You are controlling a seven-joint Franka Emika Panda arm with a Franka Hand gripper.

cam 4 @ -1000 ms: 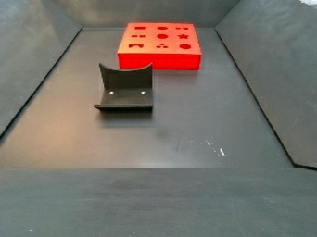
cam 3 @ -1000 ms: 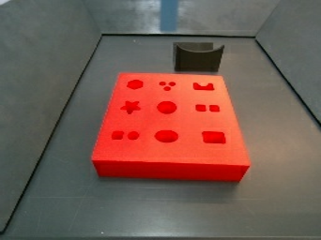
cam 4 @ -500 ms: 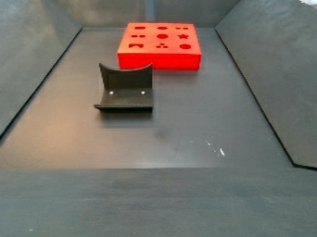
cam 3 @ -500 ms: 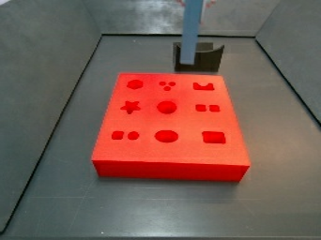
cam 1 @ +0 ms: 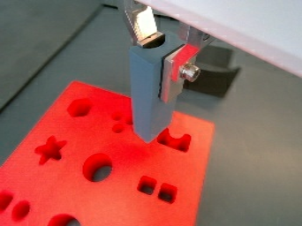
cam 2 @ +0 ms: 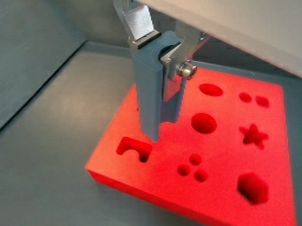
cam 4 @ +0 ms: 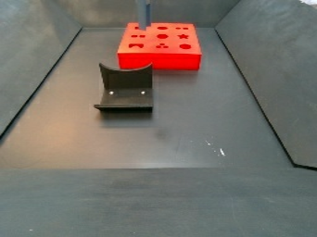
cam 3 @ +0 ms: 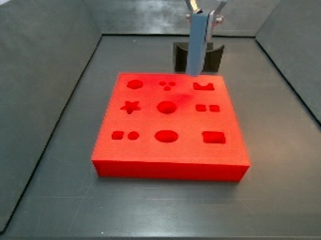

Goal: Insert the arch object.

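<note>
End effector clenched on the arch object, hanging over the red board.

Wrist views: we see it as a blue-grey slab between the silver fingers, lower tip just above the board's arch-shaped recess; can't tell if it's touching. Side views: the slab hangs upright over the board's far edge, with the fixture behind it. From the opposite side, the fixture sits on the table, well apart from the board.
</note>
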